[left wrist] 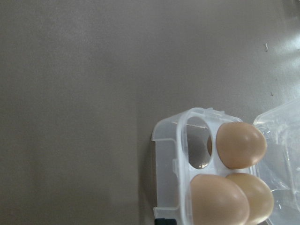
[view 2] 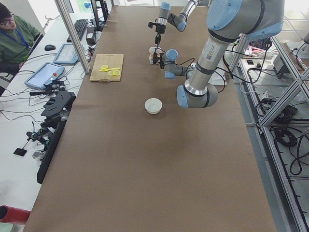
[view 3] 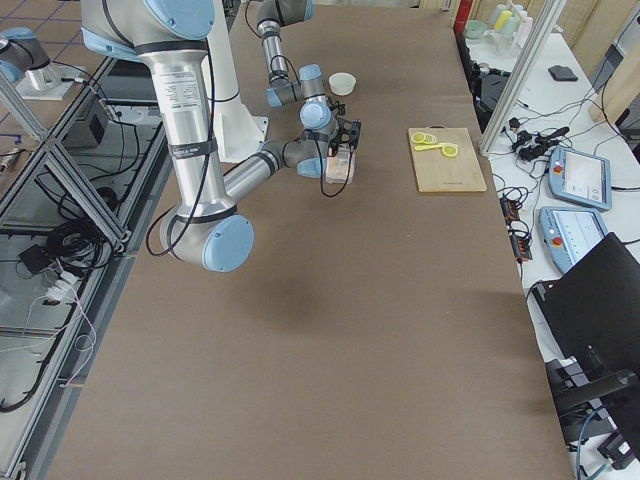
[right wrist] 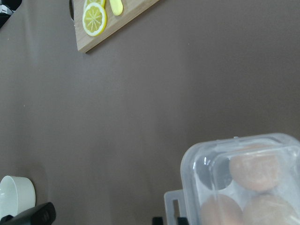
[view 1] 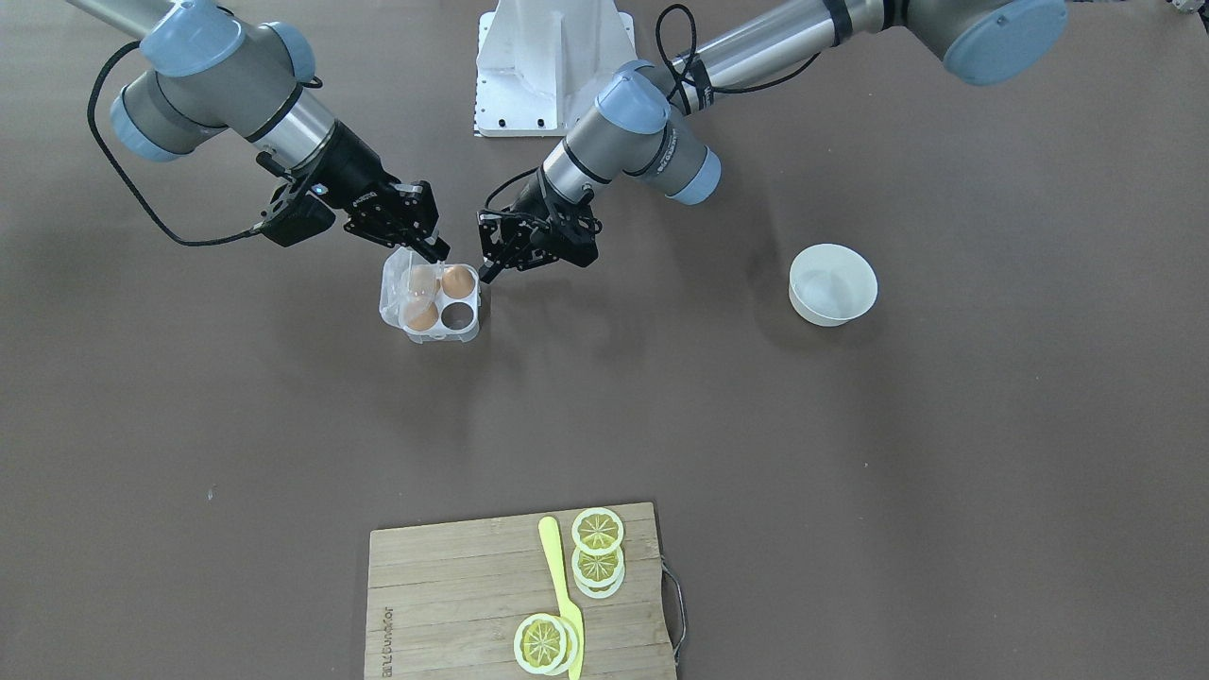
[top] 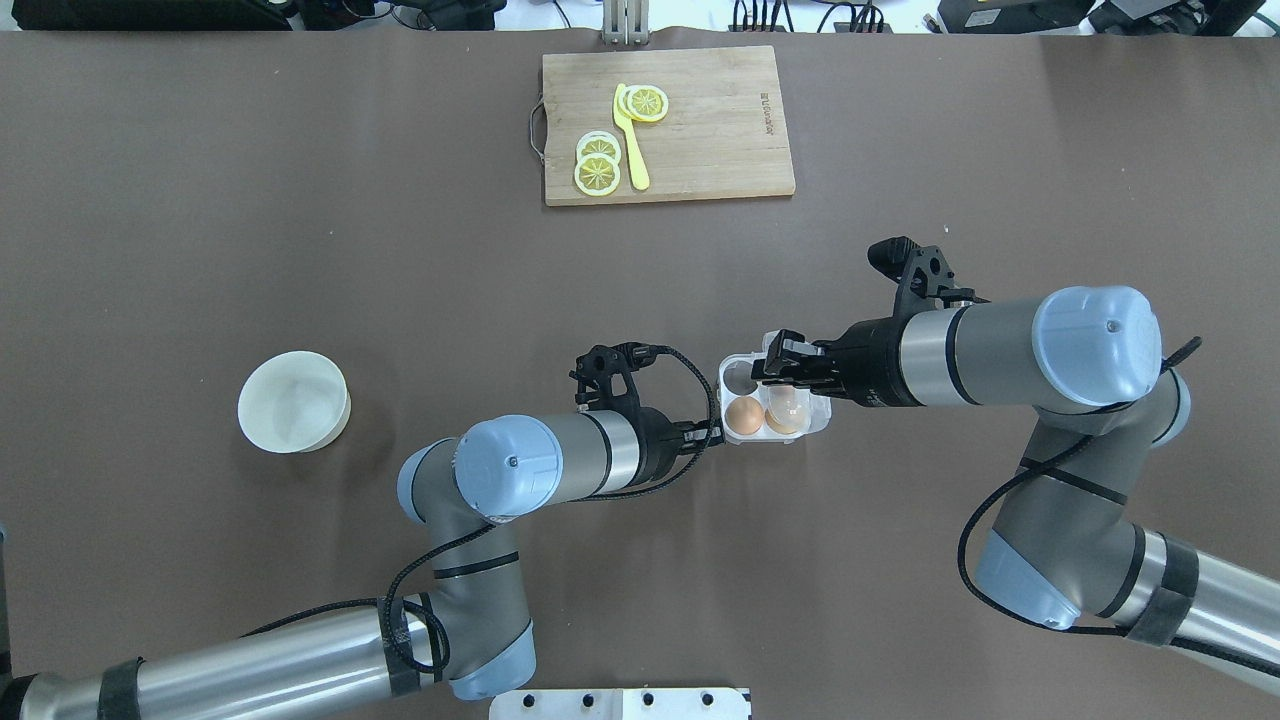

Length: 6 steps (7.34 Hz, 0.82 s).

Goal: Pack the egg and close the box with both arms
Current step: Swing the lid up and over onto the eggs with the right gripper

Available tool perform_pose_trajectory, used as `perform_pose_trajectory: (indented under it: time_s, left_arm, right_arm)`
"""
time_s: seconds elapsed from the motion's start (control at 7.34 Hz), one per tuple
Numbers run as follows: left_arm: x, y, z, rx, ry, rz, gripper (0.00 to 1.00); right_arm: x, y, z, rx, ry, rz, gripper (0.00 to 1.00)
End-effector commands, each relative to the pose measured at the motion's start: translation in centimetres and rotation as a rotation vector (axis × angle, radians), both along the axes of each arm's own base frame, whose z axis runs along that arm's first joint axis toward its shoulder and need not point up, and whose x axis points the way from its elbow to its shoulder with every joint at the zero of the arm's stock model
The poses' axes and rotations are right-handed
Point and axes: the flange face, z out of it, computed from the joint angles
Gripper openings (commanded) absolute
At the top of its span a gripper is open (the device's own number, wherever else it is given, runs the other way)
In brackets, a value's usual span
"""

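Clear box (view 1: 444, 335), three brown eggs (view 1: 458, 280) inside, white bowl (view 1: 831, 316) apart

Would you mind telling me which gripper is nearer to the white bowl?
The left. The left gripper sits at the side of the egg box that faces the white bowl; the right gripper is above the box itself, farther from the bowl.
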Motion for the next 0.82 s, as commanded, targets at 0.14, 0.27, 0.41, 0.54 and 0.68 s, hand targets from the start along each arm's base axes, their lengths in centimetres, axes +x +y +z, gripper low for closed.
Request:
perform_pose_trajectory:
  time_s: [0.14, 0.27, 0.41, 0.54, 0.68]
  left_arm:
    - [-0.1, -0.1, -0.1, 0.000, 0.002, 0.000, 0.00]
    - [-0.1, -0.1, -0.1, 0.002, 0.003, 0.000, 0.00]
    - [-0.4, -0.3, -0.4, 0.004, 0.008, -0.004, 0.00]
    - [-0.7, -0.6, -0.6, 0.006, 0.009, -0.006, 0.00]
    - [-0.8, -0.6, -0.6, 0.006, 0.005, -0.003, 0.00]
  right_arm:
    - [-2.2, 0.8, -1.8, -0.011, -0.012, 0.019, 0.22]
    - [-2.2, 0.7, -3.1, -0.011, -0.014, 0.016, 0.22]
    - [-0.9, 0.5, -4.8, -0.010, -0.015, 0.025, 0.26]
    - [0.5, 0.5, -6.7, -0.021, 0.001, 0.033, 0.43]
    - [1.5, 0.4, -7.4, -0.025, 0.008, 0.043, 0.99]
